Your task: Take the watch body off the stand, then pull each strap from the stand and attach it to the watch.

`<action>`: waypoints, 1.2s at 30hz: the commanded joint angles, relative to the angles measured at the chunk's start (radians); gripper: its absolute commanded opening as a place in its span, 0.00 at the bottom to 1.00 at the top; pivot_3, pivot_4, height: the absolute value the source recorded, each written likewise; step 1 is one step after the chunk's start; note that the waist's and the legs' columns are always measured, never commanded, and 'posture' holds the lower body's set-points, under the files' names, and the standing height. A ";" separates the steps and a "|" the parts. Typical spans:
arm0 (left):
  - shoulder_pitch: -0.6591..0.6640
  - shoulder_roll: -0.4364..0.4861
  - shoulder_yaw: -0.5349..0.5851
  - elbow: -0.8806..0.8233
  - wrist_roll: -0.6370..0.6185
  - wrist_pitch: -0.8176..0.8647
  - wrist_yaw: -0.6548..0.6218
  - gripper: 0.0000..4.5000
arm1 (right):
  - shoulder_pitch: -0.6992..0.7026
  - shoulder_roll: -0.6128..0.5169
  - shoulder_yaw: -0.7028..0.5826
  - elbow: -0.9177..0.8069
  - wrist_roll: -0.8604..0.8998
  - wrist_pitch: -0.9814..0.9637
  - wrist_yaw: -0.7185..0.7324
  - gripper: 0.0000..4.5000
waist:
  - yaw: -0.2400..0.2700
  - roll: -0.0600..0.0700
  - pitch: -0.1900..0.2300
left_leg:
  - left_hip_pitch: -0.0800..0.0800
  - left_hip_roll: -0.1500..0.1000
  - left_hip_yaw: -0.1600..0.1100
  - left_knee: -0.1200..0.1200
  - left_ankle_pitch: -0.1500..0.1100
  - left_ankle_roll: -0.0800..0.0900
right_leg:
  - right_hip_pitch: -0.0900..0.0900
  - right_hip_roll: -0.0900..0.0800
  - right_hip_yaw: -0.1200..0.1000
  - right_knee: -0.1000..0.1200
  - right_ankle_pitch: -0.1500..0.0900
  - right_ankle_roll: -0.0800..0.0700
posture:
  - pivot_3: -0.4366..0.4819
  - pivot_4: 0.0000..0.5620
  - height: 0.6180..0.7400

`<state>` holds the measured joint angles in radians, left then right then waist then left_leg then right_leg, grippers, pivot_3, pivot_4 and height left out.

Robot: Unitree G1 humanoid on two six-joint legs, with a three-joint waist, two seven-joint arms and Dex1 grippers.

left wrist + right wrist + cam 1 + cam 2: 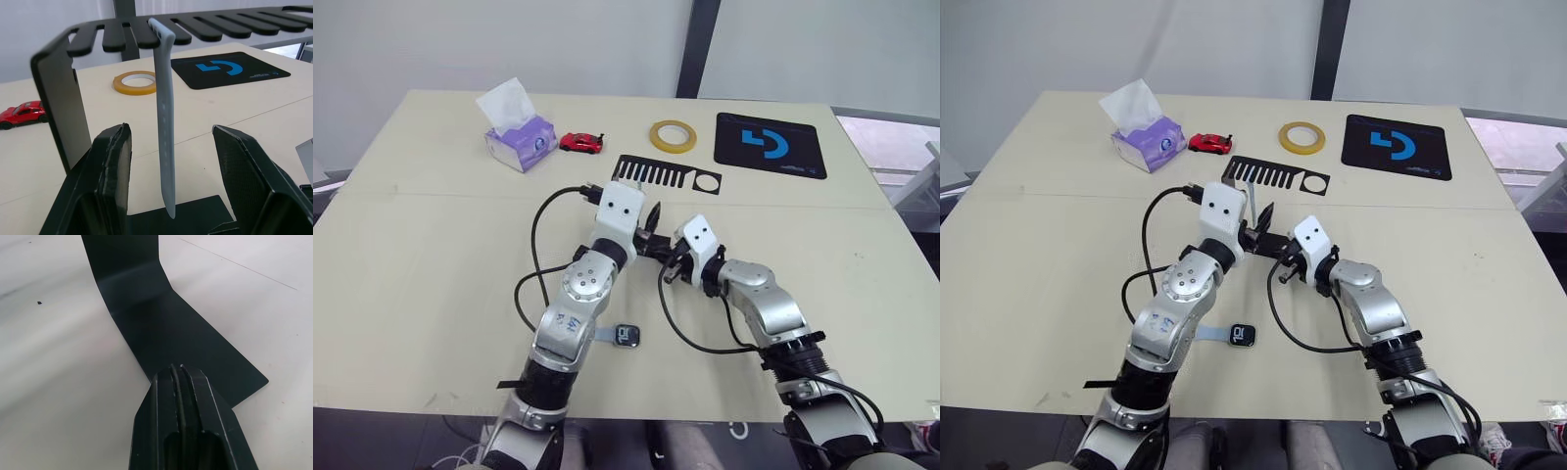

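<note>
The black stand [656, 174] sits mid-table with its slotted top plate facing me. One pale blue-grey strap [164, 122] hangs straight down from a slot, and my left gripper [171, 161] is open with a finger on either side of it, not touching. My right gripper [178, 377] is shut, its tips resting on the stand's flat base [171, 323]. The watch body [1242, 335] lies on the table near the front, beside my left arm, with a pale strap [1214, 333] joined to its left side.
Along the back of the table are a purple tissue box [519, 137], a red toy car [580, 143], a yellow tape roll [673, 136] and a black mouse pad [769, 145] with a blue logo. Black cables loop around both forearms.
</note>
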<state>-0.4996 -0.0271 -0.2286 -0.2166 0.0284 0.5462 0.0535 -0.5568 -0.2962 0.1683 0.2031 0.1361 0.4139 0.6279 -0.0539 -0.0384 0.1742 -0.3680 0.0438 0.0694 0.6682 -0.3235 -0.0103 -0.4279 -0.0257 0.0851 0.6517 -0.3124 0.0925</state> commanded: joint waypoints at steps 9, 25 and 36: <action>-0.071 -0.050 0.024 0.067 0.039 -0.094 0.019 0.63 | 0.031 0.006 0.018 0.015 -0.017 0.033 -0.004 0.00 | 0.000 0.000 0.000 | 0.000 0.000 0.000 0.000 0.000 0.000 | 0.000 0.000 0.000 0.000 0.000 0.000 | 0.48 0.27 0.98; -0.022 -0.065 0.011 0.045 0.061 -0.053 0.002 0.63 | 0.021 0.011 0.012 0.024 -0.015 0.034 -0.010 0.00 | 0.000 0.000 0.000 | 0.000 0.000 0.000 0.000 0.000 0.000 | 0.000 0.000 0.000 0.000 0.000 0.000 | 0.48 0.27 0.98; -0.028 -0.082 0.020 0.064 0.054 -0.054 -0.004 0.63 | 0.027 0.010 0.010 0.014 -0.015 0.039 -0.012 0.00 | 0.000 0.000 0.000 | 0.000 0.000 0.000 0.000 0.000 0.000 | 0.000 0.000 0.000 0.000 0.000 0.000 | 0.48 0.27 0.98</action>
<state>-0.5106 -0.0964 -0.2083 -0.1312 0.0832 0.5033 0.0539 -0.5527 -0.2902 0.1655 0.1986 0.1364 0.4178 0.6221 -0.0537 -0.0385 0.1742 -0.3679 0.0438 0.0694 0.6680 -0.3236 -0.0101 -0.4278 -0.0258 0.0851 0.6513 -0.3123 0.0925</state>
